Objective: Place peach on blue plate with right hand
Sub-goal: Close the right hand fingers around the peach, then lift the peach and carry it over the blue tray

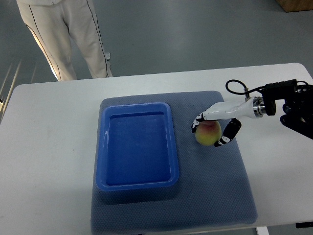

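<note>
A yellow-green peach (207,133) with a pink blush sits on the grey-blue mat (220,191), to the right of the blue plate (137,183), a deep rectangular tray with nothing in it. My right hand (211,131) reaches in from the right edge and wraps the peach: one white finger (198,121) curls over its far left side, a black finger (229,134) presses its near right side. The peach still rests on the mat. My left arm does not show.
The mat lies on a white table (49,147). A person in light trousers (73,34) stands beyond the table's far edge at the upper left. A black cable (234,88) loops off my right wrist.
</note>
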